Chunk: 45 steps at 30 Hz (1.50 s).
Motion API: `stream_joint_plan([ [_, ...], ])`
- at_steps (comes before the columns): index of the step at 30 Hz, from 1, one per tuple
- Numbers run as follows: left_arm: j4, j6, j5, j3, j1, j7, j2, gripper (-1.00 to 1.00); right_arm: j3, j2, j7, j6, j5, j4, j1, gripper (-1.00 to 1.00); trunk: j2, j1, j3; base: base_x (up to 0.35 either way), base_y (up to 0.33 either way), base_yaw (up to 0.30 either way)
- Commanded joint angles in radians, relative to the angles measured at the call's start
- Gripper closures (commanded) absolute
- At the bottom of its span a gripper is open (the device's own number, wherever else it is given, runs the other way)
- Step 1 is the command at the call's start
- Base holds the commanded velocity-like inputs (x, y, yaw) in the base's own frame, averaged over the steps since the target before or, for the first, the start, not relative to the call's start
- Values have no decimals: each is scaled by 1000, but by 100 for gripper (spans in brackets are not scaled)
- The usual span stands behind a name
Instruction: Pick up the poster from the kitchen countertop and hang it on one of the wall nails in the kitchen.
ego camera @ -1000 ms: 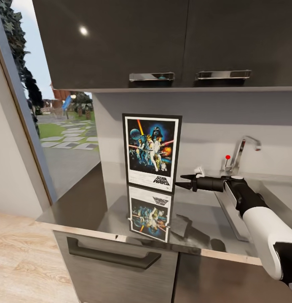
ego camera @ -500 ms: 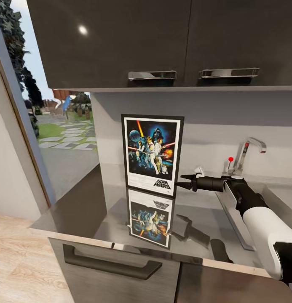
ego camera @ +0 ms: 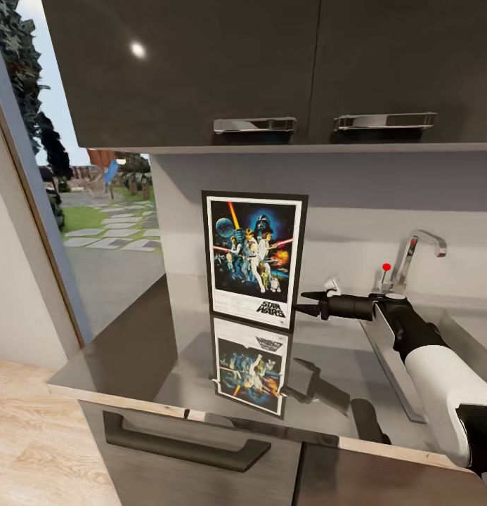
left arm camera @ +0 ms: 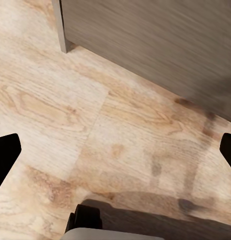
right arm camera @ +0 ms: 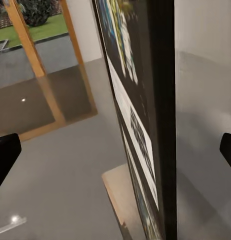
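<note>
Nothing has moved since before: the poster (ego camera: 255, 258) stands upright on the table (ego camera: 131, 351) clear of the wall, and the right end effector (ego camera: 299, 302), fingers spread, hovers just beside its edge.

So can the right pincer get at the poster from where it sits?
Probably yes: the right pincer is open at the poster's lower right edge, edge-on between its fingers in the wrist view, nothing between.
</note>
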Motion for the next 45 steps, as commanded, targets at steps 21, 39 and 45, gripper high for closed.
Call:
stream_joint_plan([
  [21,-1,-1,1,4,0,-6,0,-100,0,0,4,6,1,-1,-1,-100,-1,0,-1,1,20,0],
  [39,-1,-1,1,4,0,-6,-1,-100,0,0,4,-40,1,44,0,-100,-1,0,-1,0,0,0],
  [45,-1,-1,1,4,0,-5,0,-100,0,0,4,-40,1,46,0,-100,-1,0,-1,0,0,0],
])
